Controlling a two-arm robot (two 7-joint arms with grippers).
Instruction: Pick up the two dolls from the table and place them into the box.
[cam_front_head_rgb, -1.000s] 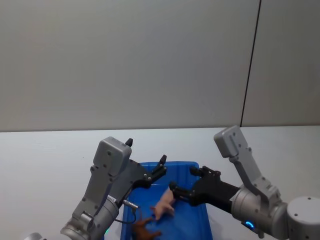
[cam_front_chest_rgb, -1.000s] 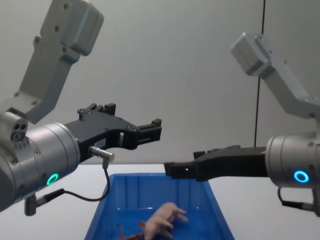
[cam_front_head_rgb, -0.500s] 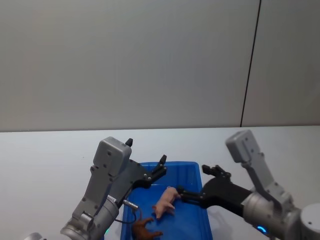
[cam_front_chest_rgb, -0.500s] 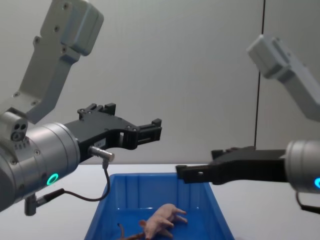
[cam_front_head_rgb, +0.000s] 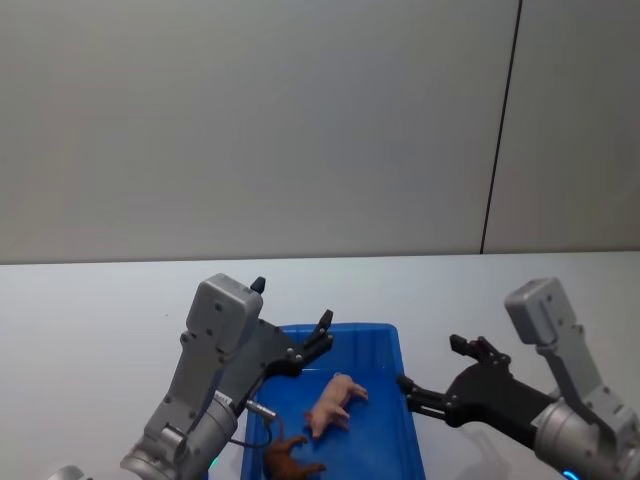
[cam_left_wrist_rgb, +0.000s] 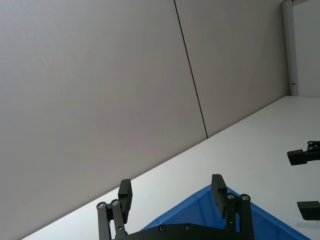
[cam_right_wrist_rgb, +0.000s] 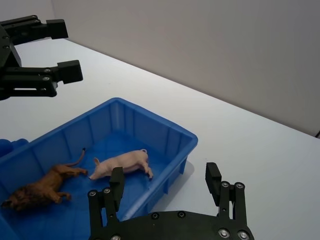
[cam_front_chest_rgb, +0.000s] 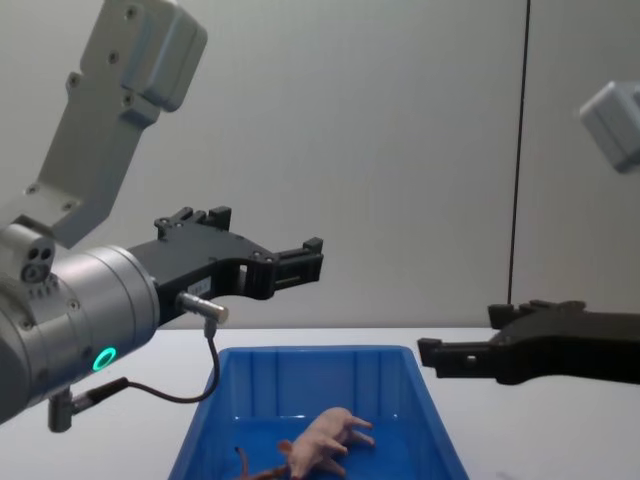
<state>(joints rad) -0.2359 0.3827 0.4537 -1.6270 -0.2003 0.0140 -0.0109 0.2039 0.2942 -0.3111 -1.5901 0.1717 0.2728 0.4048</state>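
Hovering open and empty: right gripper (cam_right_wrist_rgb: 165, 172), jaws spread wide, nothing between them. It sits low over the bare table (cam_right_wrist_rgb: 250, 150), just beside the right wall of the box (cam_right_wrist_rgb: 155, 117) and outside its rim.

Left gripper (cam_left_wrist_rgb: 171, 186) also has its jaws wide apart and holds nothing. In the chest view it is well above the box's rim, over the far left corner, fingers pointing out across the table.

Both dolls are inside the box. The pig (cam_right_wrist_rgb: 122, 164) lies on its side on the floor near the middle, legs toward the right wall. The lion (cam_right_wrist_rgb: 40, 187) lies on its side too, at the robot-side end and left of the pig, its tail reaching toward the pig's snout. Near each other, small gap between them, not touching.

Box stands flat on the white table, between the two arms. Plain grey wall behind, with one dark vertical seam (cam_front_head_rgb: 500, 130) right of centre.
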